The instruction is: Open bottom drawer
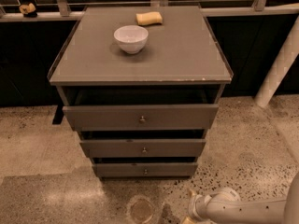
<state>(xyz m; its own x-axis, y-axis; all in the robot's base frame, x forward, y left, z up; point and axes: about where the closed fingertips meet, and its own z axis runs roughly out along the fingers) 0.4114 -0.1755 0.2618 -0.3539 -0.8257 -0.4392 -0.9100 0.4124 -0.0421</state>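
The bottom drawer is the lowest and narrowest of three grey-brown fronts on the cabinet, with a tiny brass knob at its centre. Its front sits close under the middle drawer. My gripper is at the bottom edge of the camera view, low over the floor, below and to the right of the bottom drawer and apart from it. Its fingers and the white arm show; only the lower finger runs to the edge of the frame.
The top drawer stands slightly pulled out. A white bowl and a yellow sponge rest on the cabinet top. A white post rises at the right. A round floor mark lies in front of the cabinet.
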